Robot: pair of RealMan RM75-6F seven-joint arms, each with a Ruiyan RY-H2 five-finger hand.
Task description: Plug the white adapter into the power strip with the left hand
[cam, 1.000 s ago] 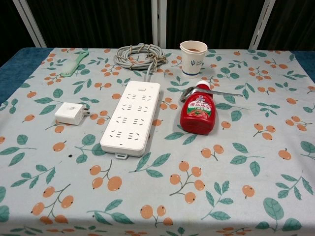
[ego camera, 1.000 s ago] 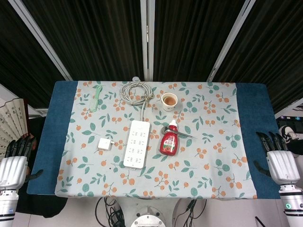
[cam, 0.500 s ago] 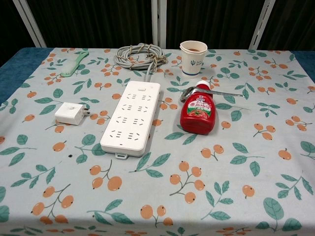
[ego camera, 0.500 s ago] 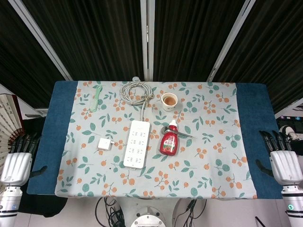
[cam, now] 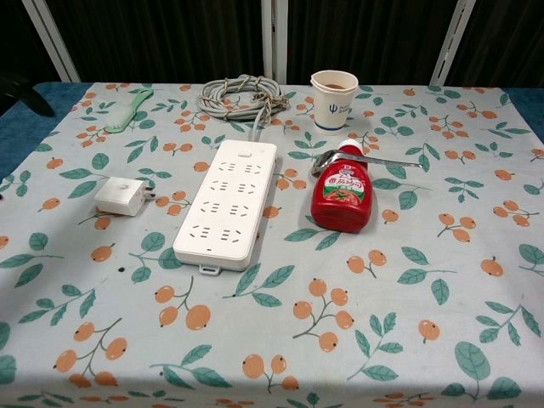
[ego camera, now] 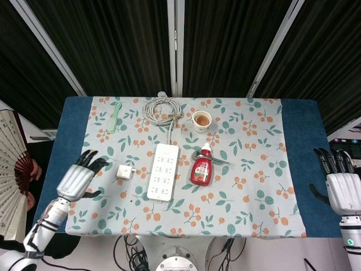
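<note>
The white adapter (ego camera: 124,171) (cam: 120,196) lies on the floral cloth just left of the white power strip (ego camera: 162,172) (cam: 227,202), prongs toward the strip. My left hand (ego camera: 78,176) hovers over the cloth's left edge, a short way left of the adapter, fingers spread and holding nothing. In the chest view only a dark fingertip (cam: 19,88) shows at the far left edge. My right hand (ego camera: 341,187) stays off the table's right side, fingers apart and empty.
A red ketchup bottle (ego camera: 201,167) lies right of the strip with a spoon (ego camera: 213,158) beside its cap. A paper cup (ego camera: 201,120), the strip's coiled cable (ego camera: 163,109) and a green comb (ego camera: 114,117) sit toward the back. A person's folding fan (ego camera: 14,164) is at far left.
My left hand has swung in from beside the table's left edge to over the cloth, closer to the adapter. The right hand has barely shifted. The fan moved.
</note>
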